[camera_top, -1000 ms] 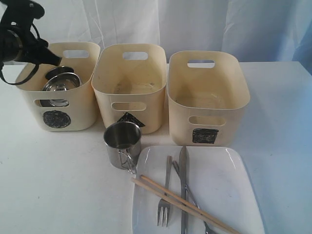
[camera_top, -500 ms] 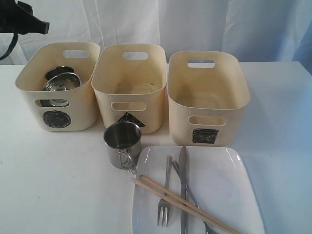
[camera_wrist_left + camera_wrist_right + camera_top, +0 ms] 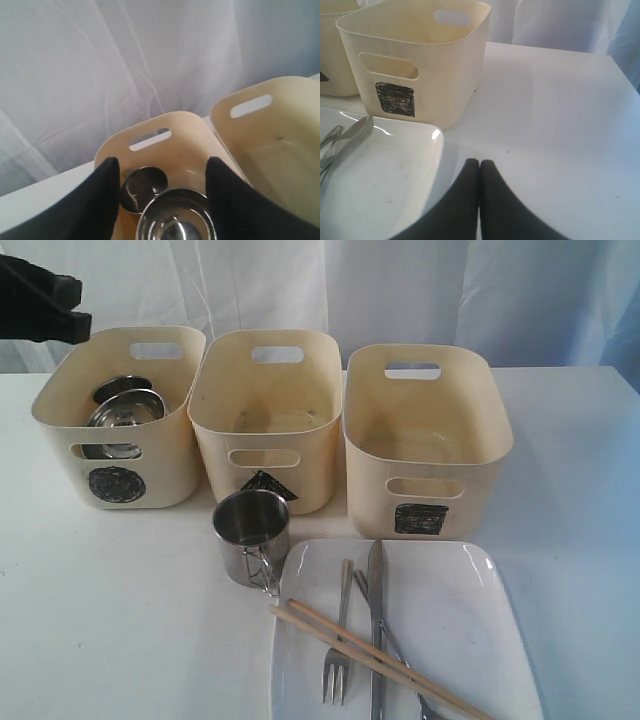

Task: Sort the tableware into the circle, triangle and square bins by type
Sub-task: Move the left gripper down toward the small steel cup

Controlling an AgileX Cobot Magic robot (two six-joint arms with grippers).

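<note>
Coming back down, the left gripper [image 3: 68, 312] sits upper left in the exterior view, above the circle bin [image 3: 170, 455]. The steel mug [image 3: 252, 535] stands centre-frame and likely stays put for now: the gripper is heading down into the left bin.

Left wrist view: fingers [image 3: 100, 200] spread, empty, over steel bowls [image 3: 175, 222].

Right wrist view: right gripper [image 3: 479, 167] pressed together beside the plate [image 3: 385, 185].

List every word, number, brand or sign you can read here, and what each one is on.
No words, brands or numbers show anywhere.
Scribbled black circle: front of the left bin.
Scribbled black triangle, partly hidden behind the steel mug: front of the middle bin.
Scribbled black square: front of the right bin.
</note>
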